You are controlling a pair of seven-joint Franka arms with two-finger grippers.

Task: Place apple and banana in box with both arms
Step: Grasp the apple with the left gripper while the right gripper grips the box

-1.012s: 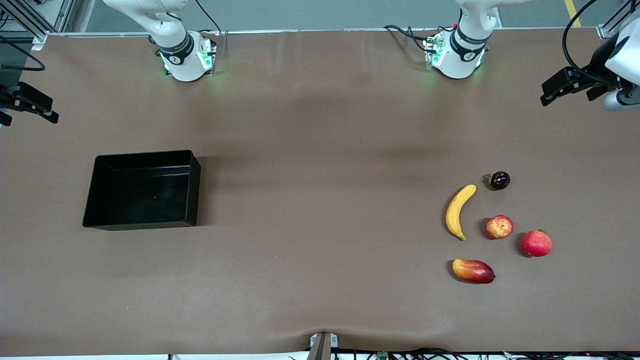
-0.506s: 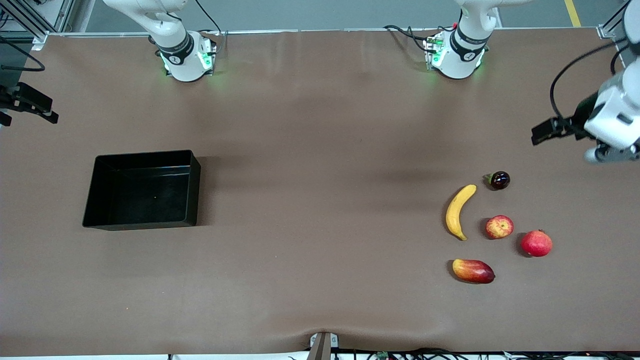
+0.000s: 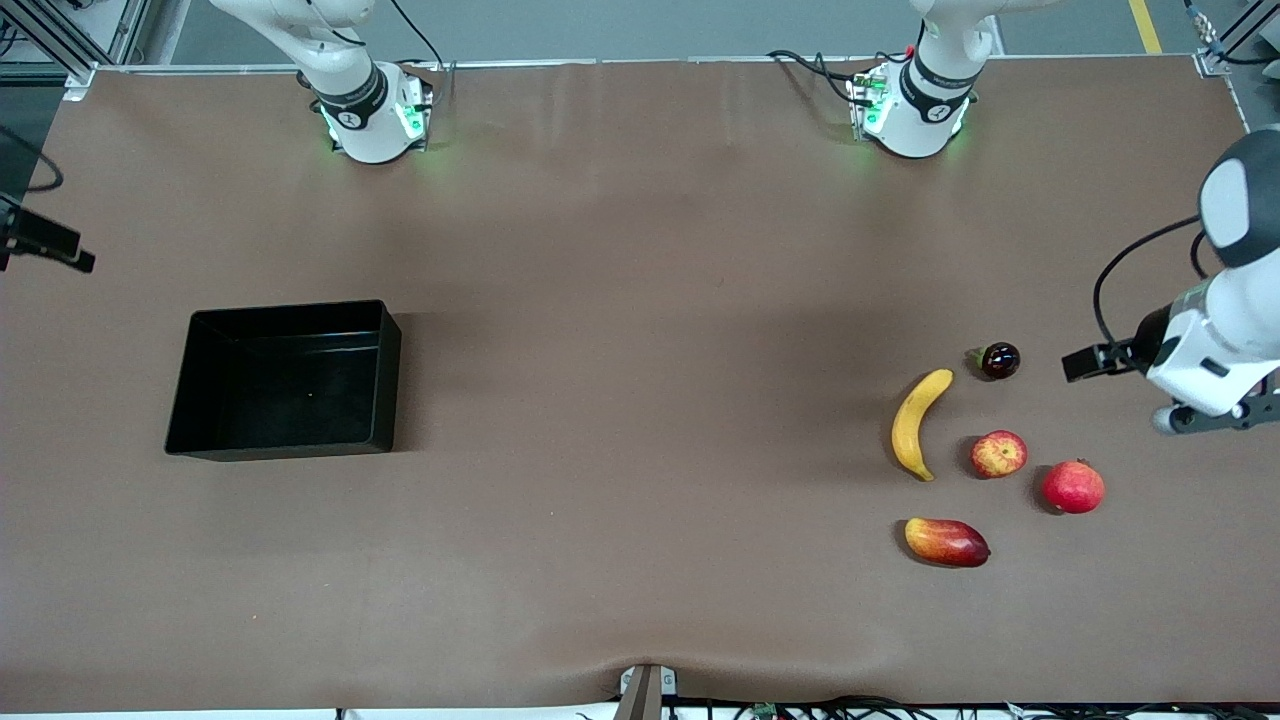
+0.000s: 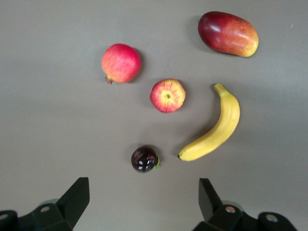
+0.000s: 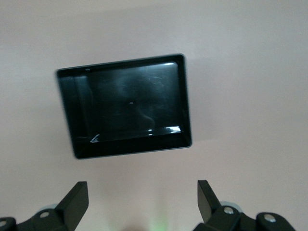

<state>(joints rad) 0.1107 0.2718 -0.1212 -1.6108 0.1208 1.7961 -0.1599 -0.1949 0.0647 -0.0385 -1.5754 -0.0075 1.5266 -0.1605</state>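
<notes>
The apple (image 3: 999, 453), small and red with yellow streaks, lies beside the curved yellow banana (image 3: 918, 424) toward the left arm's end of the table. Both show in the left wrist view, apple (image 4: 167, 95) and banana (image 4: 214, 130). My left gripper (image 3: 1095, 360) hangs open and empty over the table beside the fruit group (image 4: 143, 199). The black box (image 3: 285, 385) stands empty toward the right arm's end. My right gripper (image 3: 45, 245) is at that end's edge, open and empty (image 5: 143, 199), looking down on the box (image 5: 125, 103).
A uniformly red round fruit (image 3: 1073, 487), a red-yellow mango (image 3: 946, 541) and a small dark glossy fruit (image 3: 1000, 360) lie around the apple and banana. The dark fruit (image 4: 145, 159) is the closest to my left gripper. Brown table surface lies between box and fruit.
My left arm has swung from the table's corner at its own end toward the fruit group, now beside the dark fruit. My right gripper has shifted slightly. The fruit and box have not moved.
</notes>
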